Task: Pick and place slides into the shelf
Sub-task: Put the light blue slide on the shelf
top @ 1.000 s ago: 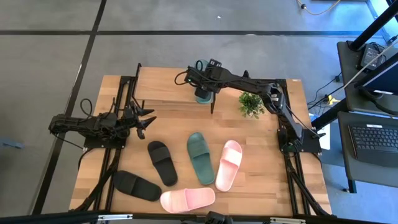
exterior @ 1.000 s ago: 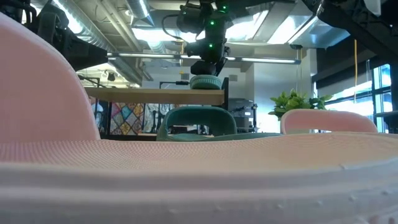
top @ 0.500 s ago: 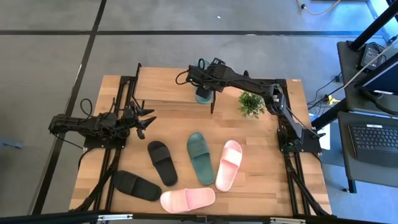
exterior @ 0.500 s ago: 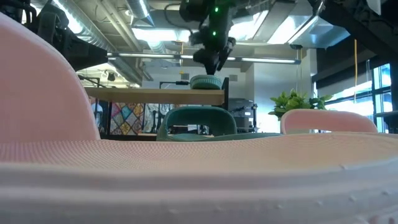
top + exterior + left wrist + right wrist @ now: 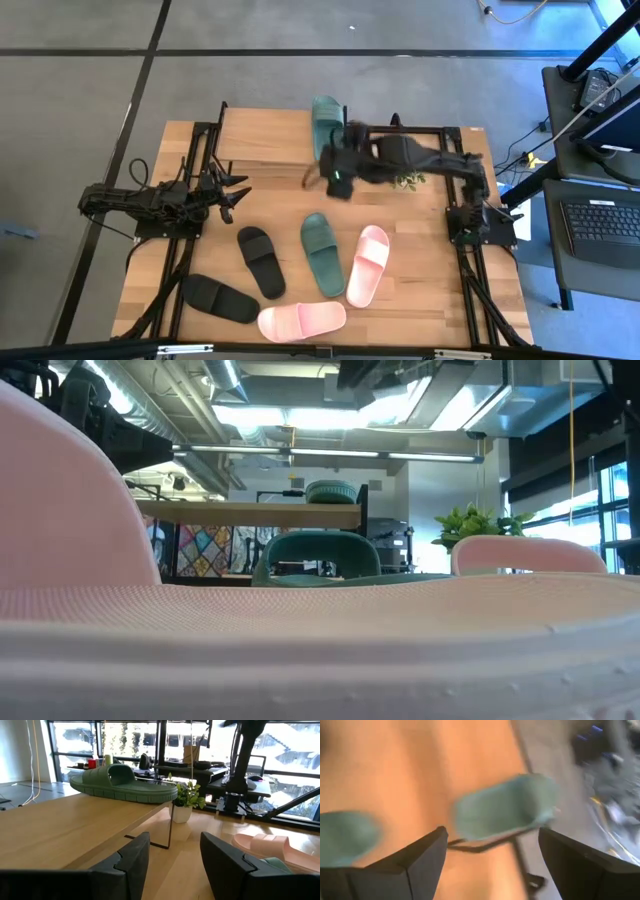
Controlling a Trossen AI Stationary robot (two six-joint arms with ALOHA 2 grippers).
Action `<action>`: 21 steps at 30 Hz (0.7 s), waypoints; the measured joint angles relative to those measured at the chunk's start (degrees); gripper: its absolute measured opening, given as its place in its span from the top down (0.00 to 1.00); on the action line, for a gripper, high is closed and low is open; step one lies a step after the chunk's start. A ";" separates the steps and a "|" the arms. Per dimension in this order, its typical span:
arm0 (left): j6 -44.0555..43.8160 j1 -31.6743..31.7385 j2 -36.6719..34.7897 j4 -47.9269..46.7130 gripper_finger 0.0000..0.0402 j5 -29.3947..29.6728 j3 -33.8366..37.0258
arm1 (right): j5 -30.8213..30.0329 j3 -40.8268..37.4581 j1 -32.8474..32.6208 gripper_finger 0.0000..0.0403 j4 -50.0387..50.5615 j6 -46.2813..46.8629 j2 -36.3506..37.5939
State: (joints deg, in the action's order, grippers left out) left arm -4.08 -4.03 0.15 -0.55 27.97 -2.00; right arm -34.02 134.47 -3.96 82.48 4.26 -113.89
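The right gripper [image 5: 336,180] hangs above the counter [image 5: 420,300] just in front of the shelf, its jaws spread wide with nothing between them, as the right wrist view shows. Its dark arm stretches across from its base at the counter's right edge, raised high and reaching toward the middle.

Behind it stands the small single-board shelf with a light wooden top board and thin black metal frame [image 5: 260,140]. One dark green rubber slide with a wide strap [image 5: 327,118] lies on the top board at its right end, clear of the gripper.

The left gripper [image 5: 235,195] waits at the counter's left side, its arm lying level and pointing toward the middle; its jaws stand apart and hold nothing.

On the open counter nearer the front lie the other slides: the second dark green slide [image 5: 322,253] in the middle, a pale pink slide [image 5: 368,264] just beside it on the right, a second pale pink slide [image 5: 302,321] lying crosswise at the front edge, a black slide [image 5: 261,261] left of the green one, and another black slide [image 5: 220,297] further left. A small potted green plant [image 5: 408,168] sits partly hidden under the right arm.
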 joint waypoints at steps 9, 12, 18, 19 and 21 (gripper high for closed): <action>0.00 0.01 -0.01 0.08 0.58 0.00 0.00 | 0.85 -14.87 -13.96 0.23 -4.79 0.41 -0.30; 0.00 0.02 0.01 0.10 0.58 0.00 0.00 | -0.38 -25.07 -16.28 0.22 -14.29 -0.81 -0.24; 0.00 0.02 -0.01 0.10 0.58 -0.01 0.00 | -2.14 -42.81 -17.67 0.22 -38.22 -11.49 -0.33; 0.02 0.01 0.01 0.08 0.58 -0.01 0.00 | -2.15 -44.82 -17.67 0.22 -41.02 -13.06 -0.33; 0.02 0.01 0.01 0.07 0.58 0.01 0.00 | -1.81 -47.84 -17.69 0.22 -46.08 -15.30 -0.33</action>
State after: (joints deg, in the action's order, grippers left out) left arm -4.05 -4.02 0.16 -0.48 27.99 -2.00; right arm -35.84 86.63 -21.65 36.40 -11.04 -114.21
